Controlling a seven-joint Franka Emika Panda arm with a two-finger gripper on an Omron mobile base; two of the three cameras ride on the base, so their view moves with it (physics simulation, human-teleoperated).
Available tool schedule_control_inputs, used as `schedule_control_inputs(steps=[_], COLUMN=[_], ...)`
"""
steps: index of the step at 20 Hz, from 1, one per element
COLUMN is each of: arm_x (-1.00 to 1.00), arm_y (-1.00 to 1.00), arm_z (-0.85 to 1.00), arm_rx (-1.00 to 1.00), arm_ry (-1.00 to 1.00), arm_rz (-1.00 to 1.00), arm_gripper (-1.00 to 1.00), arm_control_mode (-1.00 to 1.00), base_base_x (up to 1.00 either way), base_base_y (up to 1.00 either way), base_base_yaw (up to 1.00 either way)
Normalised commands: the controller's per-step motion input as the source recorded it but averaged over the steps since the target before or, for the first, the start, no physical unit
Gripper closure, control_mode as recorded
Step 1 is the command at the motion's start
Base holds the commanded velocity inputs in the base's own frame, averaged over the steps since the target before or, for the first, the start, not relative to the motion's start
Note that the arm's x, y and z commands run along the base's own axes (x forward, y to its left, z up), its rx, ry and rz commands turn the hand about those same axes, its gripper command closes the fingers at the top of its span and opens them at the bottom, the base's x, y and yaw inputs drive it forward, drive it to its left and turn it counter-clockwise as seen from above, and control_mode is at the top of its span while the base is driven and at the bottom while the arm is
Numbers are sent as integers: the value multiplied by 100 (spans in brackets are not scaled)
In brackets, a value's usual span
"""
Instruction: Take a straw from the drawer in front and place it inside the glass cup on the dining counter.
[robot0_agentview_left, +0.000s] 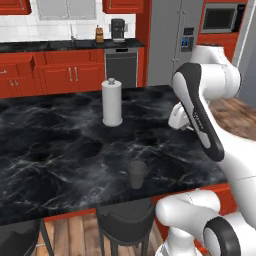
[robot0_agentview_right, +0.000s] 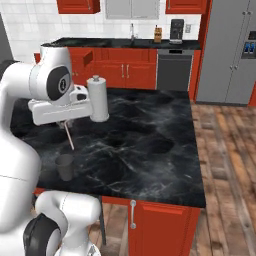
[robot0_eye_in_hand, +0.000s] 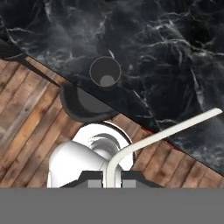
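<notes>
My gripper (robot0_agentview_right: 63, 123) hangs over the near edge of the black marble dining counter (robot0_agentview_right: 150, 130), shut on the pale straw (robot0_agentview_right: 69, 136). The straw slants down from the fingers, and its lower end is well off to the side of the small smoky glass cup (robot0_agentview_right: 65, 166). In the hand view the straw (robot0_eye_in_hand: 166, 131) runs from my gripper (robot0_eye_in_hand: 113, 176) out to the right with a bend near the fingers. The glass cup (robot0_eye_in_hand: 105, 72) stands upright further up that view, on the dining counter (robot0_eye_in_hand: 166, 43). From the left base, the glass cup (robot0_agentview_left: 137, 174) sits near the front edge of the dining counter (robot0_agentview_left: 50, 150). The drawer is out of view.
A tall white paper-towel roll (robot0_agentview_left: 111, 102) (robot0_agentview_right: 98, 98) stands mid-counter behind the cup. Dark round stools (robot0_agentview_left: 125, 220) (robot0_eye_in_hand: 83, 103) sit under the counter's near edge over wooden floor. Red cabinets, a dishwasher and a fridge line the far wall.
</notes>
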Motion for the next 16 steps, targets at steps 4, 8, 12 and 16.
schedule_control_inputs(steps=[4,8,12,16], arm_x=[19,0,-10,-4], arm_y=[0,1,2,15], arm_z=[23,54,44,20], arm_rx=[22,27,36,40], arm_ry=[2,-2,0,0], arm_rz=[32,23,21,17], arm_gripper=[100,100,100,100], arm_control_mode=[-100,-100,-100,-100], base_base_x=[0,0,0,0], base_base_y=[0,0,0,0], base_base_yaw=[0,0,0,0])
